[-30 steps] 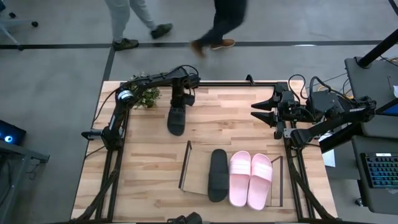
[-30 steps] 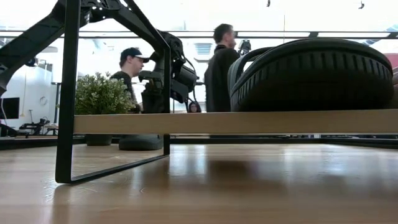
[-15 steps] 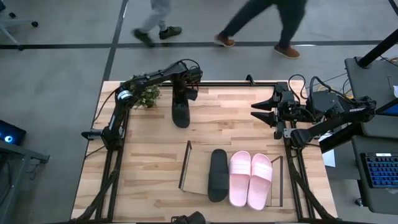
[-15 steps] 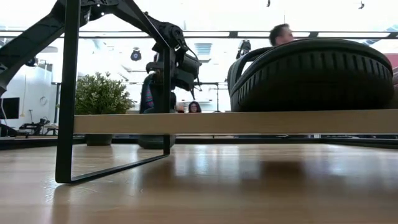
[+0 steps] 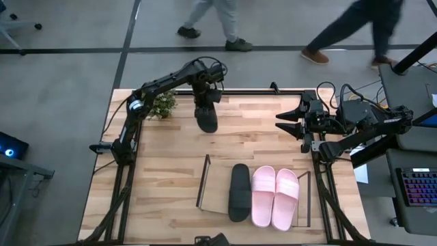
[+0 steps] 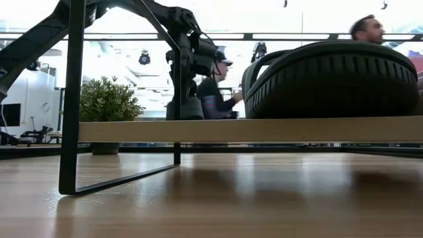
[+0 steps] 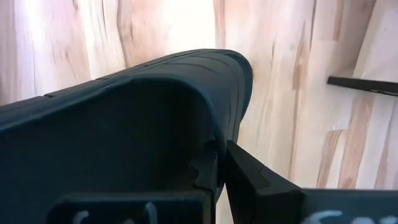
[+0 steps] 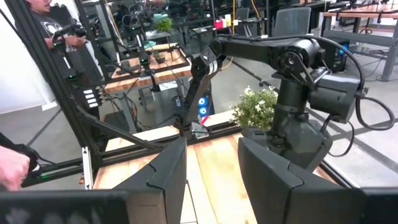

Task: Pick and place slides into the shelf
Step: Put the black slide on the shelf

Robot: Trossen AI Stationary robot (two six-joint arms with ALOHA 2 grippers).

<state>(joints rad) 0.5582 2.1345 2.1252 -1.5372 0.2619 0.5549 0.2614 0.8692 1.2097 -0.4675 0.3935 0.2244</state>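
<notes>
My left gripper [image 5: 205, 100] is over the table's far middle, shut on a matte black slide [image 5: 207, 119] that also shows behind the shelf post in the low view [image 6: 184, 108]. The shelf [image 5: 220, 186], a low light-wood board with dark end frames, lies near the table's near edge. On it rest the other black slide [image 5: 239, 192] and two pale pink slides [image 5: 264, 196] [image 5: 285, 198], soles down, side by side. My right gripper [image 5: 287, 124] waits open at the table's right edge, touching nothing. My left gripper pinches the black slide between its two fingers at the slide's side edge [image 7: 213, 144], close to one end. The fingers [image 7: 249, 176] come from above, pointing down. The slide hangs nearly upright below them, its ribbed sole [image 7: 186, 62] outward, lifted clear of the table.
A small potted plant [image 5: 162, 105] stands at the far left corner, beside the left arm. People walk on the floor beyond the far edge. Bare board [image 5: 217, 195] shows on the shelf's left part, next to the black slide. Open tabletop [image 5: 157, 171] lies left of the shelf.
My left gripper has risen and moved toward the table's right and far edge, staying shut on the black slide. The slide, which lay along the table with its lower end down, has been lifted clear and now hangs more upright. People behind the table have walked on.
</notes>
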